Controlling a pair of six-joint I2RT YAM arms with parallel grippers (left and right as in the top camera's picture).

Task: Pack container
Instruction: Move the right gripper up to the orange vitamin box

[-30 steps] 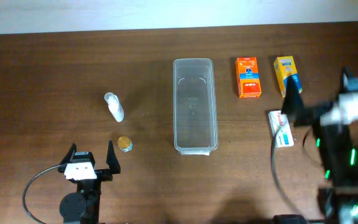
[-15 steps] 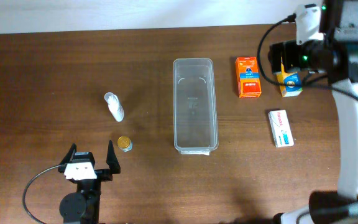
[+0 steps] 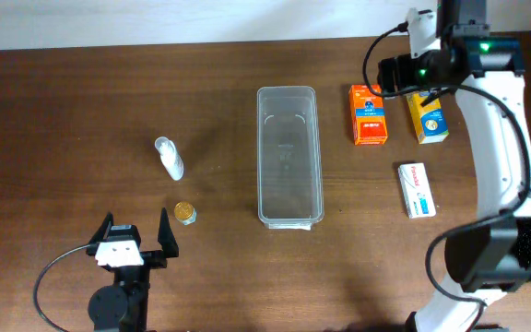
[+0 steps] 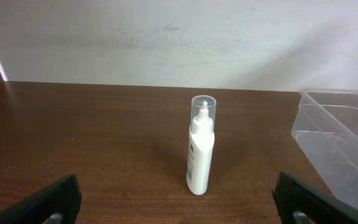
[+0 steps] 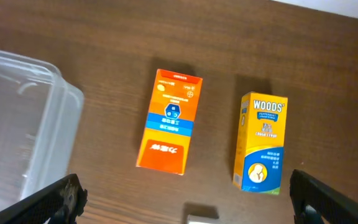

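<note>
Container [image 3: 289, 157]: mid-table, long side running away from you, clear walls with the brown table [image 3: 63, 111] showing through.

Your right side: orange box [image 5: 169, 121] lies flat, near the container's far end but apart from it. Yellow box [image 5: 261, 142], marked WOODS, lies flat beside the orange one with a gap between. In the overhead view your right arm covers part of the yellow box. White box [image 3: 418, 190] lies flat nearer to you, apart from both.

Your left side: white bottle [image 4: 201, 146] with a clear cap stands upright, well apart from the container. Small gold disc [image 3: 184, 213] sits between the bottle and your left gripper.

Left gripper [image 3: 136, 231]: raised over the near left edge, fingers spread wide, gripping nothing, facing the bottle.

Right gripper [image 5: 194, 202]: above the orange and yellow boxes, looking down on them, fingers wide apart, touching nothing.
</note>
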